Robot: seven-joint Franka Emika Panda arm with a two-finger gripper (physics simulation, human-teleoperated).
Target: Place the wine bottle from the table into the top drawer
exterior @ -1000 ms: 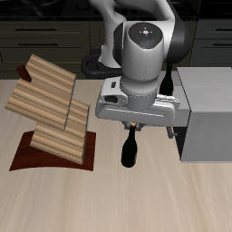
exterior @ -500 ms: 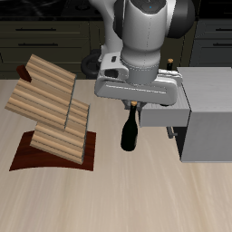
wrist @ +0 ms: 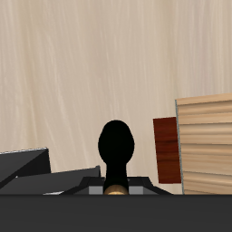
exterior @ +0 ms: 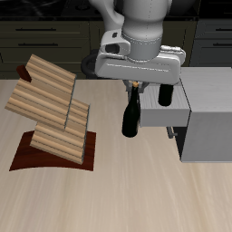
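The wine bottle (exterior: 130, 116) is dark with a narrow neck and hangs upright above the table (exterior: 118, 195). My gripper (exterior: 134, 88) is shut on its neck, just under the cap. In the wrist view the bottle's dark body (wrist: 116, 147) is a narrow shape in the centre. The top drawer (exterior: 167, 114) stands pulled out from the grey cabinet (exterior: 210, 118), right beside the bottle. A second dark wine bottle shows under my hand in the drawer.
A slatted wooden rack (exterior: 50, 104) on a dark brown base (exterior: 45, 156) stands on the bottle's other side and also appears in the wrist view (wrist: 205, 140). A dark round object (exterior: 91, 65) lies behind it.
My gripper has risen with the wine bottle, lifting it off the table and carrying it a little farther back, up to the level of the open drawer.
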